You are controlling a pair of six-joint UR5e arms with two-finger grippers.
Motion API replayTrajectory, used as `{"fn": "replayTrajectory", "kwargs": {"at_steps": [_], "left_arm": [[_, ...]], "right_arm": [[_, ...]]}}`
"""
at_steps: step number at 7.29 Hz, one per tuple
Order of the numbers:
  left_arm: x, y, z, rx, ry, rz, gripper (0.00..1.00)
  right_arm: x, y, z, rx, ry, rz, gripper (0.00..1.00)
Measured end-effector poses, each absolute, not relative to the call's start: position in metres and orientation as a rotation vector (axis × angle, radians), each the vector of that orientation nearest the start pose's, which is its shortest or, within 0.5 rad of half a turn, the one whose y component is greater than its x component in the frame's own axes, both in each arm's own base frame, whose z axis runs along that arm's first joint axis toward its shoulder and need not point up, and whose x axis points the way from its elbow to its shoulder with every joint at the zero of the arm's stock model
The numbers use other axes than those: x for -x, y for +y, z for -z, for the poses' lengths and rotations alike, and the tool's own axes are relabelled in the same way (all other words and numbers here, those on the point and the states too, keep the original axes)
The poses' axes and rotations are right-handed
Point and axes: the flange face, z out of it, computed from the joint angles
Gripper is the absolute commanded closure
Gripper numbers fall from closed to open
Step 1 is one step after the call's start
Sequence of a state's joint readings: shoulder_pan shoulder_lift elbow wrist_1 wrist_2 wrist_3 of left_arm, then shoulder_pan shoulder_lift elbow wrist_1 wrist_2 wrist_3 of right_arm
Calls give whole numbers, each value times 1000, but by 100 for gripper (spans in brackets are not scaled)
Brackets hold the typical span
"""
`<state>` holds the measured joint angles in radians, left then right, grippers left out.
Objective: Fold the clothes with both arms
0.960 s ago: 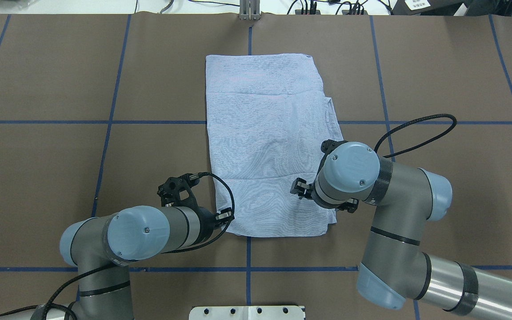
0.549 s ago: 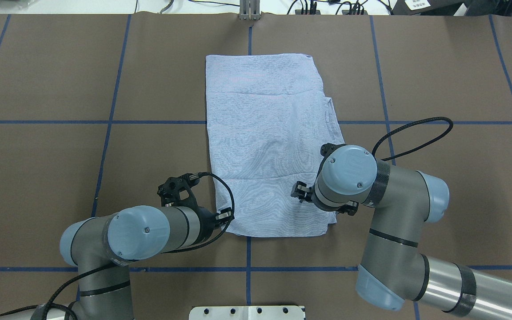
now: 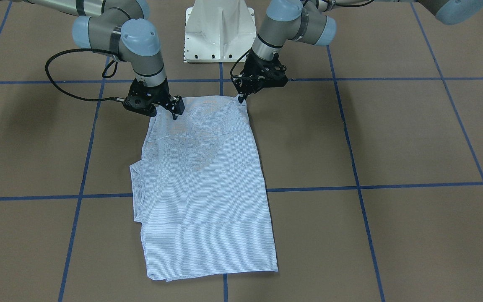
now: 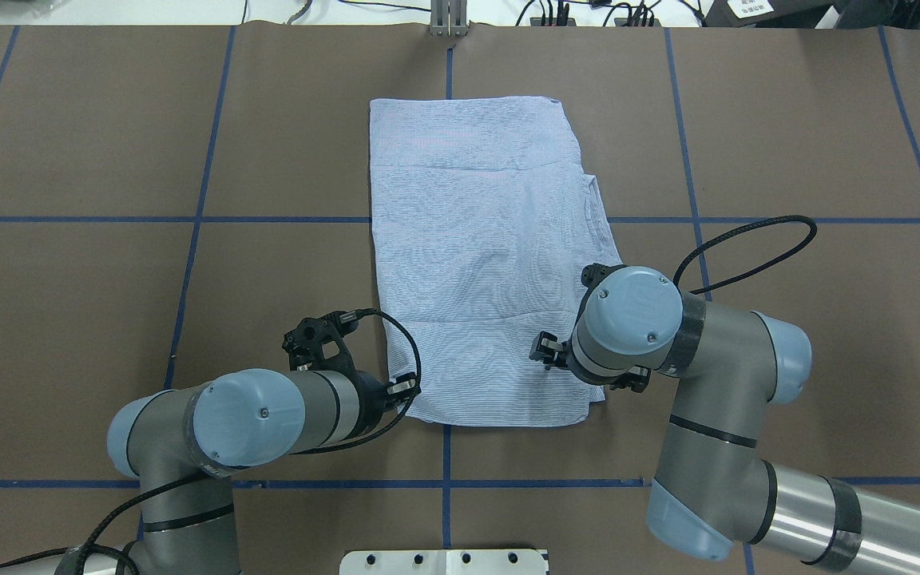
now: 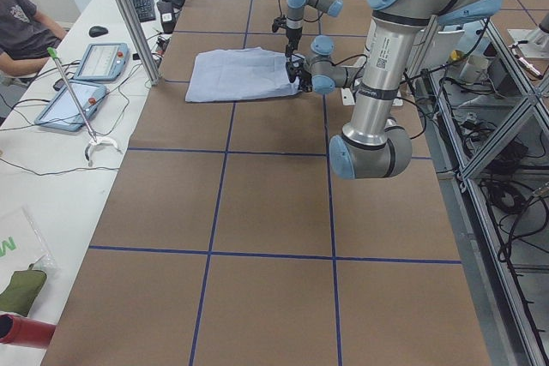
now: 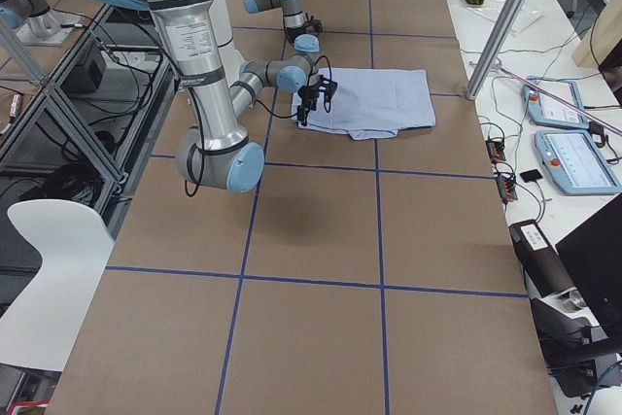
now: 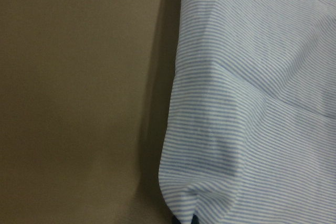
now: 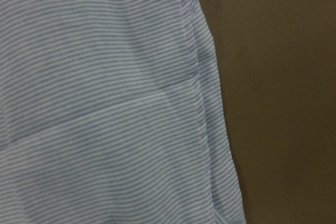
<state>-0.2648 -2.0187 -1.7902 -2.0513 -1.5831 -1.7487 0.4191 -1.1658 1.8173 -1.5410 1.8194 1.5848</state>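
Observation:
The light blue striped shirt point(image 4: 476, 255) lies folded into a long rectangle in the middle of the brown table; it also shows in the front view point(image 3: 201, 188). My left gripper point(image 4: 406, 390) sits at the shirt's near left corner point(image 3: 240, 98). In the left wrist view the cloth point(image 7: 252, 103) puckers toward the fingers, so it looks shut on that corner. My right gripper point(image 4: 546, 351) hangs low over the shirt's near right part point(image 3: 175, 114). The right wrist view shows only flat cloth point(image 8: 105, 103) and its right edge; that gripper is open.
The white pedestal base point(image 3: 218, 29) stands nearer to me than the shirt's near edge. Blue tape lines point(image 4: 196, 220) grid the table. At the far side, a metal post point(image 5: 129, 15), tablets point(image 5: 99, 62) and a seated person point(image 5: 21, 23) are beyond the table edge.
My right arm has shifted a little toward the shirt's near edge and slightly to the right. The left arm and the shirt have not moved.

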Motion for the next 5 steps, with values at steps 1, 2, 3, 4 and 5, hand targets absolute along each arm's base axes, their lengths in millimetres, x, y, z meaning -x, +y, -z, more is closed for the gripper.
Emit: {"fn": "replayTrajectory", "kwargs": {"at_steps": [1, 2, 3, 4, 5], "left_arm": [[-567, -291, -252, -39, 1157, 386, 100], [-567, -291, -252, -40, 1158, 386, 100], [-567, -291, -251, -40, 1159, 386, 100], [-567, -292, -251, -40, 1159, 387, 100], [-567, -292, -251, -41, 1160, 387, 100]], "right_arm": [[520, -349, -332, 100, -709, -326, 0], [520, -347, -335, 101, -705, -323, 0], [522, -345, -336, 102, -704, -318, 0], [523, -343, -337, 103, -702, -314, 1], [525, -341, -338, 104, -698, -311, 8]]}}
